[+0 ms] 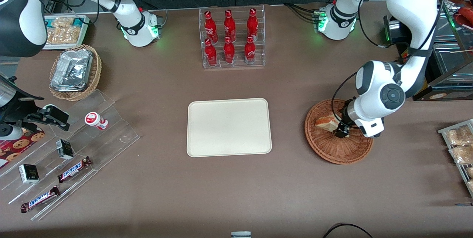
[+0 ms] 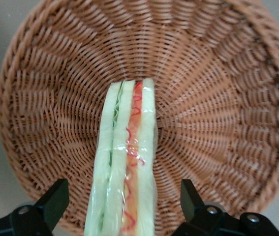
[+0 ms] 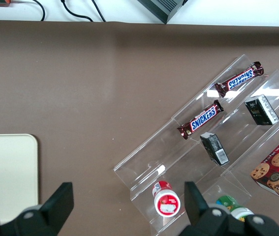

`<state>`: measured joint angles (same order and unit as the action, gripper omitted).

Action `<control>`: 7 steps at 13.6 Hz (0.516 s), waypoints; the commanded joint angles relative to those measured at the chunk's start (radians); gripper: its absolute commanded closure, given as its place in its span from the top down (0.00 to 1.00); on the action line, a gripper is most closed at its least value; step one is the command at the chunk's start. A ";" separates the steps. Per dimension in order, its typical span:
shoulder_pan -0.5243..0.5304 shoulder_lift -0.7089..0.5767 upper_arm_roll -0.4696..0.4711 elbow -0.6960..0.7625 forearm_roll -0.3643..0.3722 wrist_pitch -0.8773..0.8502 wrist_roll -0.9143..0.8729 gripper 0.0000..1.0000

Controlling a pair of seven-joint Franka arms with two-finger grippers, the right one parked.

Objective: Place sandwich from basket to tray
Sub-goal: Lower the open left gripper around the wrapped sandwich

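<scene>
From the front, your end effector (image 1: 342, 131) hangs low over the basket (image 1: 338, 131) at the working arm's end of the surface (image 1: 221, 190), with the sandwich (image 1: 326, 123) lying inside beside it and the tray (image 1: 229, 127) well apart, bare. At the left wrist, your fingers (image 2: 55, 199) stand wide open either side of the sandwich (image 2: 127, 172), not touching it, and it rests on the basket (image 2: 218, 98) weave.
</scene>
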<state>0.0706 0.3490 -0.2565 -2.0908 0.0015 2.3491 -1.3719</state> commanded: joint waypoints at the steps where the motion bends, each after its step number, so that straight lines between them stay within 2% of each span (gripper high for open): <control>1: -0.011 0.018 0.002 -0.041 0.006 0.082 -0.038 1.00; 2: -0.012 0.028 0.002 -0.047 0.009 0.102 -0.038 0.98; 3: -0.012 0.036 0.003 -0.049 0.012 0.119 -0.038 0.70; 4: -0.012 0.038 0.003 -0.049 0.012 0.121 -0.038 0.32; 5: -0.012 0.036 0.003 -0.049 0.012 0.121 -0.038 0.11; 6: -0.014 0.033 0.003 -0.049 0.012 0.121 -0.039 0.01; 7: -0.014 0.030 0.002 -0.049 0.012 0.121 -0.038 0.00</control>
<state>0.0662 0.3923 -0.2565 -2.1318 0.0026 2.4558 -1.3847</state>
